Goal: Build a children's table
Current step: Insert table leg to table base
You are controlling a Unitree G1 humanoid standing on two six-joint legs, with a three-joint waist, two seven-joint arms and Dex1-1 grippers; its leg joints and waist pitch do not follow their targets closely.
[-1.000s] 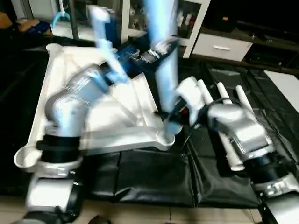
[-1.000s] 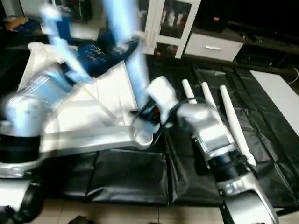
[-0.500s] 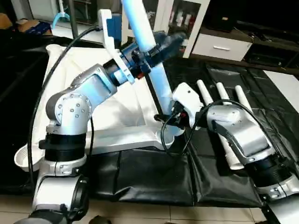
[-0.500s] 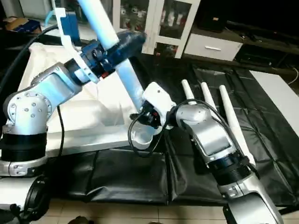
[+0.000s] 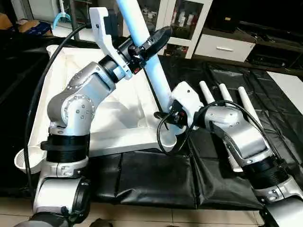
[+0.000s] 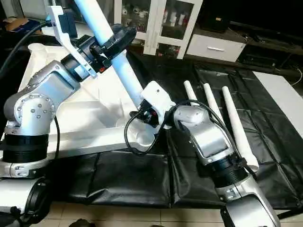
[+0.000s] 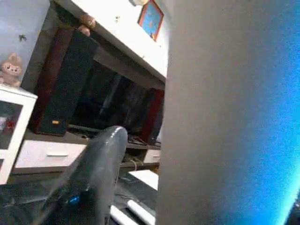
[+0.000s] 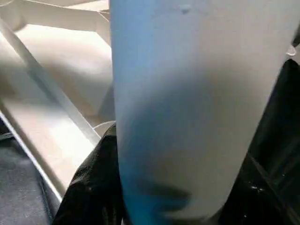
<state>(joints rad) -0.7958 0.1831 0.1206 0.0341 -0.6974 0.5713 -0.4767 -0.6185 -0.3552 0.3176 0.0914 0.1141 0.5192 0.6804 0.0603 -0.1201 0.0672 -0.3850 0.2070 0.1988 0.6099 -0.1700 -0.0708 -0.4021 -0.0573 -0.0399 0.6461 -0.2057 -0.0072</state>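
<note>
Top (image 5: 120, 109) lies underside up on black mat (image 5: 156, 179). One leg (image 5: 154, 71) is held tilted over near corner socket (image 5: 166, 138). R gripper (image 5: 166, 118) clenched on leg low down, just above socket; L gripper (image 5: 142, 47) around leg higher up, grasp can't tell. Three spare legs (image 5: 227, 101) lie on mat beside R arm.

Table top (image 5: 118, 109) lies underside up on a floor mat (image 5: 156, 179), left of centre. One leg (image 5: 154, 75) is held tilted over the top's near right corner socket (image 5: 166, 138), leaning away to the left. Left gripper (image 5: 142, 47) sits high on this leg; right gripper (image 5: 166, 116) low, just above the socket. Three spare legs (image 5: 222, 97) lie side by side on the mat, right of the top. Behind the mat: cabinets (image 5: 189, 23).
</note>
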